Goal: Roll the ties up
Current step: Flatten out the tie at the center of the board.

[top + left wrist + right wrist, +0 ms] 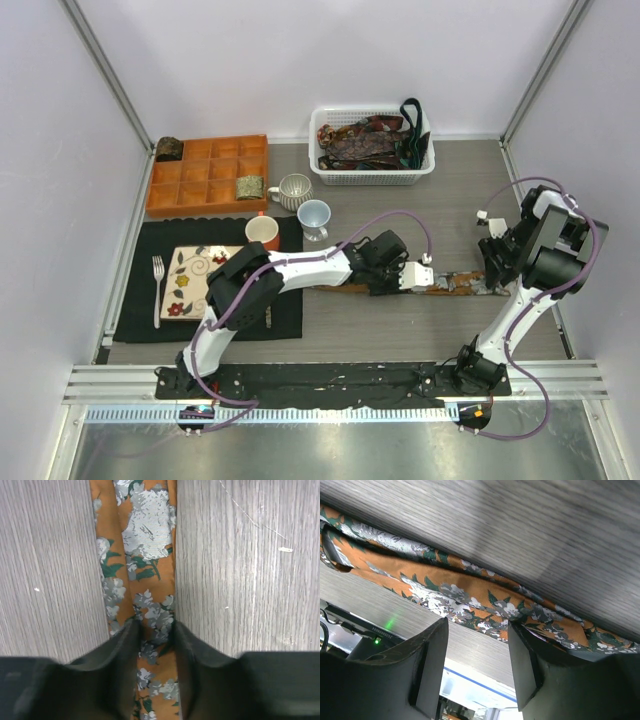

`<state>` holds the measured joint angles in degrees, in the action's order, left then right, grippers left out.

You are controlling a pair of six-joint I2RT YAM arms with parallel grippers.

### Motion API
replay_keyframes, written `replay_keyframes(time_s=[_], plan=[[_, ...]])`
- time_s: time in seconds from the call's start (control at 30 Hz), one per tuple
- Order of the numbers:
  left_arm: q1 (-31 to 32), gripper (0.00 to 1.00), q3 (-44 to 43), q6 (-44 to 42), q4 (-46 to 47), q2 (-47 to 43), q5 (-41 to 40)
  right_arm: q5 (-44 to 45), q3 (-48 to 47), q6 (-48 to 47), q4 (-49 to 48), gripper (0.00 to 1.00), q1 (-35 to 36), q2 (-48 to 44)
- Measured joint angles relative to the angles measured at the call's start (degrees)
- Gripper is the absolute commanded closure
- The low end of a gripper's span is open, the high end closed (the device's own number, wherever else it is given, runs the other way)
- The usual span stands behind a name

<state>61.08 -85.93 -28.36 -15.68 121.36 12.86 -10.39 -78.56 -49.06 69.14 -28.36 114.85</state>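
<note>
Tie (455,283) lies flat and stretched out on the tabletop (400,335), in front of my two arm bases. Orange ground, grey flowers, green leaves. Long axis runs left-right, parallel to the near edge. The stretch by the right arm looks broader, so I judge the wide end points right, not certain.

Left hand (428,280) sits mid-length. In its wrist view the fingers (125,645) are closed in on the tie (145,540) from both edges, with fabric pinched between them. I read that as an anchor that keeps the strip straight.

Right hand (492,284) is at the right end, jaws well apart, the tie between them. One fingertip (520,630) touches the tie's edge (470,587). Looks set to take that end and start the roll.

More ties are heaped in the white basket (372,176) at the back. Two small coils (250,187) sit in the orange tray (208,175).
</note>
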Motion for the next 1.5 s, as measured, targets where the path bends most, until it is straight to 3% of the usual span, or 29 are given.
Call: replay_keyframes(time_s=[0.07, 0.23, 0.3, 0.33, 0.47, 0.6, 0.73, 0.97, 1.07, 1.2, 1.37, 1.5], plan=[[-0.13, 0.75, 0.0, -0.09, -0.09, 0.0, 0.33, 0.24, -0.37, 0.0, 0.35, 0.44, -0.26, 0.33], [-0.79, 0.76, -1.42, 0.31, -2.08, 0.61, 2.8, 0.7, -1.95, 0.0, 1.64, 0.45, -0.7, 1.79], [-1.38, 0.67, -2.64, 0.87, -3.5, 1.07, 4.48, 1.03, -2.47, 0.0, 2.05, 0.45, -0.74, 2.23], [-1.68, 0.56, -3.19, 1.03, -4.02, 1.25, 5.2, 1.29, -2.64, 0.0, 2.14, 0.45, -0.74, 2.4], [-3.1, 0.48, -4.55, 1.75, -6.62, 1.68, 7.37, 2.38, -2.84, -0.11, 2.19, 0.46, -0.76, 2.58], [-3.91, 0.33, -4.76, 2.38, -8.11, 1.68, 7.93, 3.26, -2.84, -0.33, 1.99, 0.47, -0.85, 2.58], [-4.33, 0.28, -4.76, 2.16, -8.7, 1.68, 7.67, 3.87, -2.84, -0.66, 1.75, 0.48, -0.94, 2.58], [-4.46, 0.29, -5.84, 0.31, -10.32, 2.05, 7.32, 4.63, -2.75, -1.79, 1.64, 0.48, -0.96, 2.58], [-4.66, 0.25, -6.51, -0.35, -11.06, 2.34, 7.52, 5.18, -2.75, -2.1, 1.57, 0.49, -0.96, 2.58], [-5.25, 0.11, -6.6, -0.98, -11.76, 2.34, 7.76, 5.46, -2.75, -2.6, 1.53, 0.49, -0.96, 2.58], [-6.23, 0.1, -6.6, -1.6, -12.5, 2.34, 7.74, 5.75, -2.49, -3.19, 1.38, 0.5, -0.96, 2.54], [-6.71, 0.26, -6.62, -2.12, -12.57, 2.34, 7.76, 6.51, -1.95, -3.43, 1.14, 0.5, -0.96, 2.32]])
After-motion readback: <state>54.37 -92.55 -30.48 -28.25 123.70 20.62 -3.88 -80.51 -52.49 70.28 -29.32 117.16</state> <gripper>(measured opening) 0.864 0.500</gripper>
